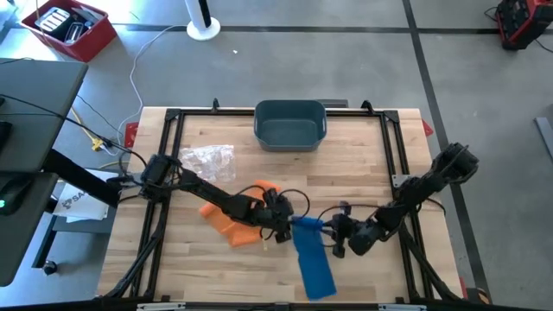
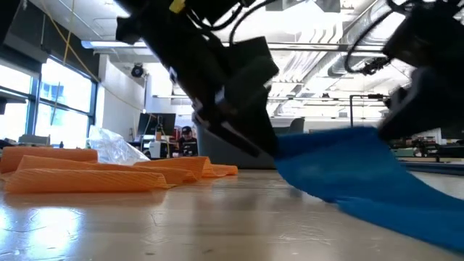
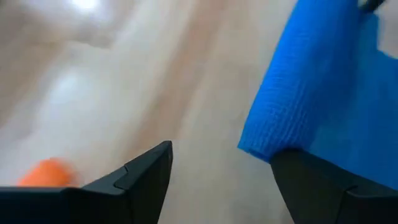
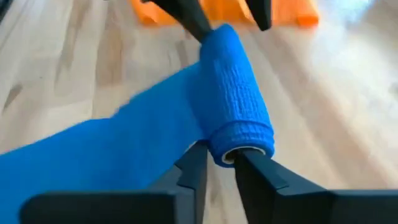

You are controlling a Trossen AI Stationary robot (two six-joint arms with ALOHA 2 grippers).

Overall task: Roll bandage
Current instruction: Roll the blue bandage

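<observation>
A blue bandage (image 1: 311, 255) is near the table's middle. Its rolled part (image 4: 233, 93) is at the far end. Its loose tail (image 1: 317, 275) slopes down through the air toward the near edge. My right gripper (image 4: 221, 167) comes in from the right and is shut at the roll's end. My left gripper (image 3: 221, 168) is open at the roll's other end, one finger by it (image 4: 217, 31) and the other out over bare wood. My right gripper has the roll's right-hand end (image 4: 239, 148). One finger (image 4: 252, 171) meets the hollow core's mouth and the other (image 4: 194, 163) lies outside, against the roll beside the tail. The fingers run along the roll, slanting down from the right. My left gripper: one finger (image 3: 311, 180) stands close under the roll's end (image 3: 273, 130); whether it touches, I cannot tell.
An orange bandage (image 1: 235, 216), partly unrolled, lies just left of my left gripper. A crumpled clear plastic bag (image 1: 207, 160) lies farther back on the left. A teal bin (image 1: 289, 123) stands at the far edge. Bare wood lies in front, on the left.
</observation>
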